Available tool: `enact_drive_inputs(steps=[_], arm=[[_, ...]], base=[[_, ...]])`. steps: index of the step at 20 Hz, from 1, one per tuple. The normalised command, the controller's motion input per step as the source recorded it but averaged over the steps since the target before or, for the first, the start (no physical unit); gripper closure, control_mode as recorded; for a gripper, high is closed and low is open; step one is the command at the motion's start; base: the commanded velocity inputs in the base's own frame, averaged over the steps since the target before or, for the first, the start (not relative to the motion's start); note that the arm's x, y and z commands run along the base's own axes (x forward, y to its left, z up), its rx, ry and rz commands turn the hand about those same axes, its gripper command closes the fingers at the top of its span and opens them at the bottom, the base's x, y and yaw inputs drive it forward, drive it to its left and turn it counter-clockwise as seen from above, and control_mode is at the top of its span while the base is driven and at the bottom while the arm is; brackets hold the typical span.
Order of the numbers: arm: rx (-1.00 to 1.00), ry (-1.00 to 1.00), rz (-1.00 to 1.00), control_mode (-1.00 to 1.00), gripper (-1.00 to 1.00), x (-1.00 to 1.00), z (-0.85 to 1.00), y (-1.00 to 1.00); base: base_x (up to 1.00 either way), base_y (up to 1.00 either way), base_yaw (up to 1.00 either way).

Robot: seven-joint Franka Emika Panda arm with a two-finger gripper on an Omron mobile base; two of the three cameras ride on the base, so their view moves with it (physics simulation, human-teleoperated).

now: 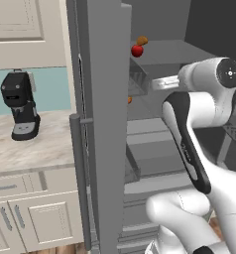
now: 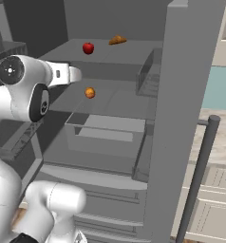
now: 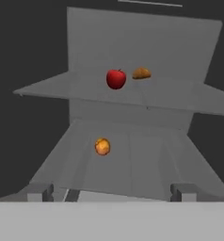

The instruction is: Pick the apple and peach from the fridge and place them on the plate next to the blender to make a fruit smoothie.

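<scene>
The apple (image 1: 137, 50), a small round bright red fruit, sat on the upper shelf of the tall grey fridge (image 1: 102, 124) in the left base view, near 12 o'clock of the picture. An oblong orange-brown lump (image 1: 142, 40) lay just beside it, at about 1 o'clock from it. A small part of the peach (image 1: 129, 99), a round orange fruit, showed past the edge of the open fridge door, one shelf lower. At 9 o'clock a black coffee machine (image 1: 20, 105) stood on the pale marble counter (image 1: 35, 149).

In the right base view the apple (image 2: 88, 48) was at 11 o'clock on the upper shelf, and the orange-brown lump (image 2: 117, 40) lay near it, toward 2 o'clock. The peach (image 2: 89, 92) rested on the shelf below, almost under the apple. The white arm reached toward the shelves from 9 o'clock.

In the hand view the apple (image 3: 116, 78) and the lump (image 3: 141, 73) were just beside each other on the upper shelf. The peach (image 3: 102, 147) lay alone on the lower shelf, at 6 o'clock from the apple. The claw (image 3: 111, 192) was released, its two grey finger tips (image 3: 38, 192) standing wide apart at the bottom, well apart from all fruits.
</scene>
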Motion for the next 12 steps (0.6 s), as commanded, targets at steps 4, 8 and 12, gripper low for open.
enact_drive_inputs(steps=[4,8,12], arm=[[0.02,0.03,-0.04,-1.00,-1.00,0.20,0.98,0.00],[0.08,0.20,-0.03,-1.00,-1.00,0.44,0.49,-0.03],[0.00,0.05,0.00,-1.00,-1.00,0.12,-0.20,0.00]], base=[[0.00,0.00,0.00],[0.00,0.00,0.00],[0.00,0.00,0.00]])
